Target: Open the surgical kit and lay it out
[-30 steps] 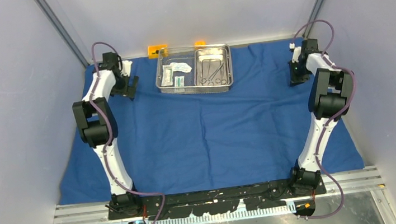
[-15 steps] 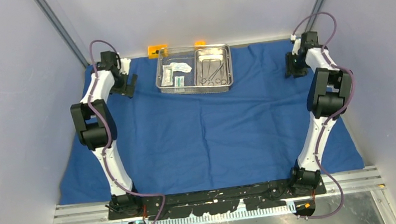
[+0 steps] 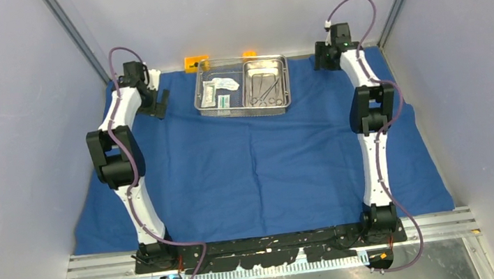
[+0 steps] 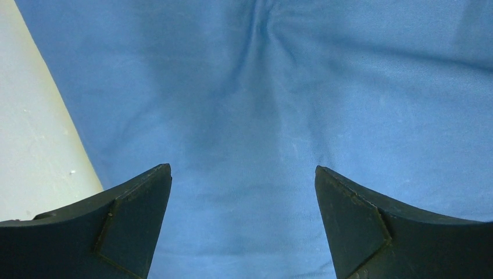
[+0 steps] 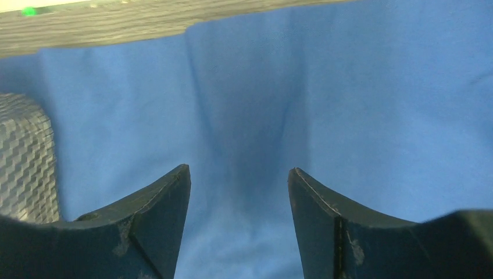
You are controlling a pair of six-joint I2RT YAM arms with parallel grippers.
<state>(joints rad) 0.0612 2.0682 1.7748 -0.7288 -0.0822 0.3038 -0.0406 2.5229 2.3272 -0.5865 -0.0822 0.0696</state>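
The blue cloth wrap [image 3: 261, 166] lies spread flat over the table. At its back middle stands the steel mesh basket [image 3: 207, 106]. White-green packets [image 3: 216, 91] lie in the basket's left half. The smaller solid steel tray [image 3: 284, 79] sits in its right half, with thin scissors and forceps [image 3: 265, 87] inside. My left gripper [image 3: 159, 103] [image 4: 242, 167] hangs open over bare cloth, left of the basket. My right gripper [image 3: 320, 57] [image 5: 239, 168] is open over a crease in the cloth, just right of the basket [image 5: 26, 157]. Neither holds anything.
Two small orange blocks [image 3: 196, 62] [image 3: 249, 54] sit behind the basket at the cloth's back edge. Pale walls close in the left, right and back. Bare white tabletop [image 4: 35, 145] shows beside the cloth's left edge in the left wrist view.
My right arm has swung from the cloth's right edge to the back, ending beside the basket, and its jaws have opened. The left arm has barely shifted.
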